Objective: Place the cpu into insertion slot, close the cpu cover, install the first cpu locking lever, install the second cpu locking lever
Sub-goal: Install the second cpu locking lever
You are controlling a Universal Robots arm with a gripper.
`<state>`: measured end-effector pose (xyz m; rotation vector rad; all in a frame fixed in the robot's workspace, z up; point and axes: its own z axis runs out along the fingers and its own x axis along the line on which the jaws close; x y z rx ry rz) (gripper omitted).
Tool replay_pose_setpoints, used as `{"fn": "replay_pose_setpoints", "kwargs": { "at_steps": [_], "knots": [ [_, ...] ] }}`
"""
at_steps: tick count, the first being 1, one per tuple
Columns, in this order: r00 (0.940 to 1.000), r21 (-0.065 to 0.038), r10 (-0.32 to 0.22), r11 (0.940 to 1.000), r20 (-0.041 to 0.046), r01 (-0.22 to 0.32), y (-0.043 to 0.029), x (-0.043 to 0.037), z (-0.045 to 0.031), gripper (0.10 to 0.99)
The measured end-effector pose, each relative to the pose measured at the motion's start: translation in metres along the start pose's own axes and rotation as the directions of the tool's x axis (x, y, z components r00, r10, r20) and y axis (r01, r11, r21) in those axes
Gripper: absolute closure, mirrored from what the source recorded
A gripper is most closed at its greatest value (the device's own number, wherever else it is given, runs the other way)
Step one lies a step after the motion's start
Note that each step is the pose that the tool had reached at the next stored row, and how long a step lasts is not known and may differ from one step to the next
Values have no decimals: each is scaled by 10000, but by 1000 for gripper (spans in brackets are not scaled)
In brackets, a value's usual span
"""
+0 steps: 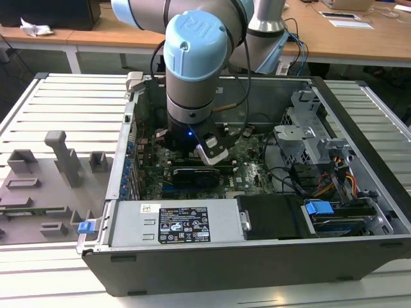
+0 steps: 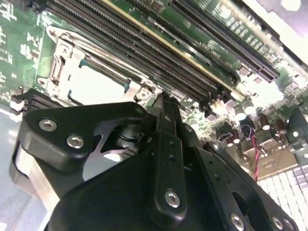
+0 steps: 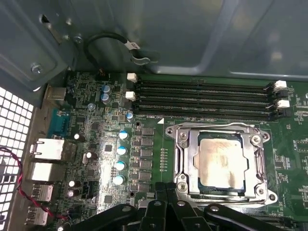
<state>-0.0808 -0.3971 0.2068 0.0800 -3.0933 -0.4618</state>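
cpu (image 3: 223,162) sits flat in the insertion slot (image 3: 206,184) on the green motherboard (image 3: 159,159), pale metal top facing up, seen in both wrist views. cpu cover (image 3: 219,132) is down around the chip, its metal frame bordering the silver top on all sides. In the second wrist view the cpu (image 2: 98,86) lies just beyond the gripper (image 2: 161,103), whose black fingers (image 2: 166,144) are drawn together to a narrow point with nothing between them, just above the socket's edge. Long black memory slots (image 3: 202,98) run beside the socket on the side away from the gripper. In the exterior view the arm (image 1: 196,70) reaches down into the open computer case (image 1: 257,256), wrist low over the board near the middle. Grey fixture tray (image 1: 45,186) lies on the slatted table (image 1: 70,102) at the exterior view's left, well apart from the arm.
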Motion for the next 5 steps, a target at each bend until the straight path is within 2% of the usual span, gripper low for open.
{"fn": "replay_pose_setpoints", "kwargs": {
  "at_steps": [1, 5],
  "knots": [
    [10000, 1, 1, 10000, 0, -1, 12, 0, -40, 976],
    [10000, -1, 0, 10000, 0, 0, 34, 1, -109, 976]
  ]
}}
